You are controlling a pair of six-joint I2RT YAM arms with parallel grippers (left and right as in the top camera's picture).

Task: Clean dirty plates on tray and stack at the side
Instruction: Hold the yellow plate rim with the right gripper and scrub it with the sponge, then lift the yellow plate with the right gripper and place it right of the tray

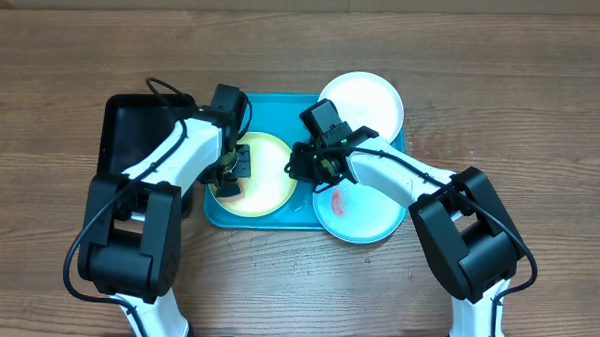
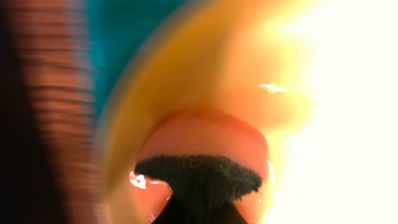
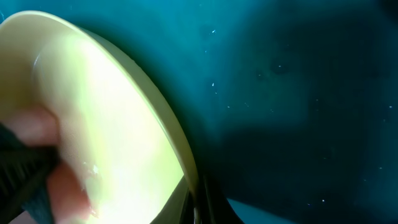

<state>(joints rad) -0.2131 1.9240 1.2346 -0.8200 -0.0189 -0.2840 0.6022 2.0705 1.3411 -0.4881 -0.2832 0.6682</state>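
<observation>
The yellow-green plate [image 1: 265, 177] lies on the teal tray [image 1: 277, 113]. My left gripper [image 1: 230, 174] is at the plate's left side, shut on a dark fuzzy sponge [image 2: 199, 177] that presses on the plate [image 2: 249, 62] amid a red-orange patch. My right gripper [image 1: 302, 167] is shut on the plate's right rim, which shows between its fingers [image 3: 196, 202] in the right wrist view. The white plate [image 1: 362, 101] lies at the tray's far right corner. The pale blue-mint plate [image 1: 368, 219], with a red smear [image 1: 339, 201], overlaps the tray's near right corner.
A smaller black tray [image 1: 131, 133] lies left of the teal tray, under my left arm. Bare wooden table [image 1: 502, 116] surrounds the trays. The teal tray floor [image 3: 298, 93] fills the right of the right wrist view.
</observation>
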